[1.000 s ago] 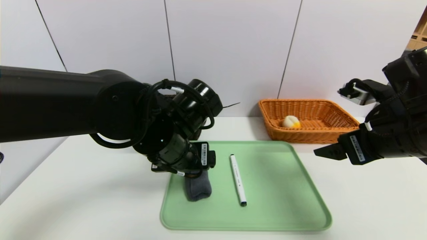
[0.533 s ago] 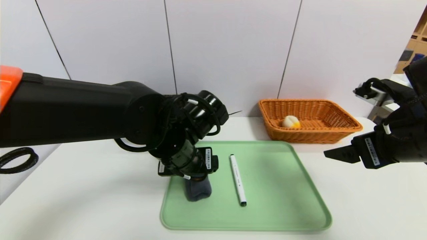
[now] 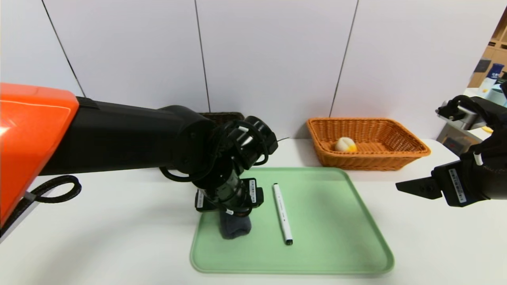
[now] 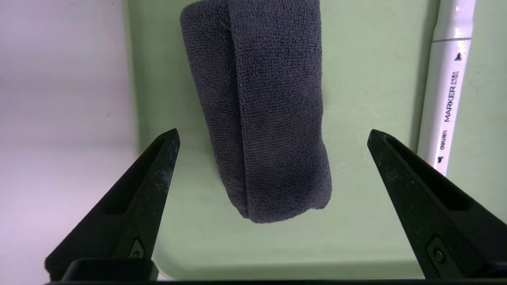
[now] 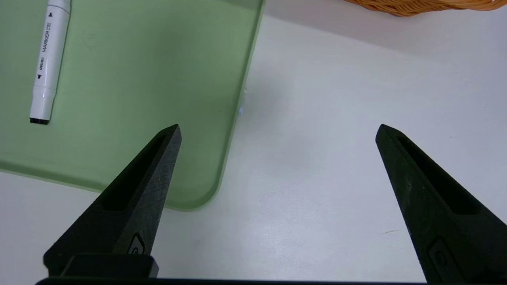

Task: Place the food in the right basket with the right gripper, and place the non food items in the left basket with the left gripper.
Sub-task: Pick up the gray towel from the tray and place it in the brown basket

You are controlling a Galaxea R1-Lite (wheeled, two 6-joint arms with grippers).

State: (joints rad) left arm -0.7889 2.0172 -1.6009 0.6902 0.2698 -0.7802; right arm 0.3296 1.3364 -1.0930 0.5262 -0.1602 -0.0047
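Left gripper (image 4: 273, 134) hangs above the towel (image 4: 273, 118), its two fingers spread wide and holding nothing, one to each side of the cloth. The towel is dark gray, folded into a long bundle, and lies on the green tray (image 3: 317, 257) near the tray's left edge. Beside it on the same tray lies the marker (image 3: 282, 213), white with black ends; in the left wrist view one finger overlaps part of it, though whether the two touch cannot be told. In the head view the left arm (image 3: 130, 136) reaches across from the left, hiding the upper part of the towel, the tray's far left corner and most of the dark basket (image 3: 222, 116) behind, of which just a strip of rim shows; what that basket holds cannot be seen. Right gripper (image 5: 279, 132) is over the white table (image 5: 301, 221) to the right of the tray, fingers wide apart with nothing between them, one of them overlapping the tray's near right corner in its wrist view. Past the tray's far right corner stands the orange basket (image 3: 368, 161), woven and open-topped, with the bun (image 3: 345, 145), whitish with a yellow patch, inside toward its left side. White panels (image 3: 273, 63) rise behind both baskets. At the far right, beyond the table, a bottle (image 3: 491, 79) with a blue top shows.
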